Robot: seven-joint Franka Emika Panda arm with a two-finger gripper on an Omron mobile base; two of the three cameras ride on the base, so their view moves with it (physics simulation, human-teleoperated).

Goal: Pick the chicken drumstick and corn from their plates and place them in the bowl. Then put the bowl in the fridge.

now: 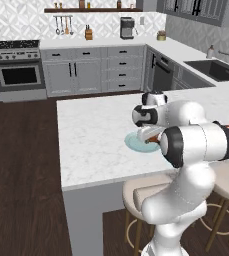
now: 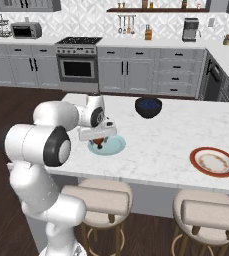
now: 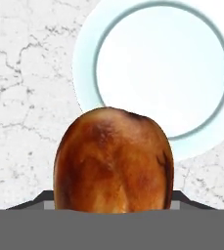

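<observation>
The gripper (image 2: 100, 142) pinches the chicken drumstick (image 3: 113, 161) between its fingers, just above the pale-blue plate (image 3: 162, 63)

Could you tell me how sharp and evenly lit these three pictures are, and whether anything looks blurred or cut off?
Hand view: the chicken drumstick looms close, soft-textured, its lower end cut off; the light-blue plate is bright, nearly washed out. Left base view: even light, no glare, the arm hiding part of the plate. Right base view: sharp; the gripper casts little shadow.

White arm (image 1: 196, 145) over pale-blue plate (image 1: 134, 142) on marble counter (image 1: 91, 145).
</observation>
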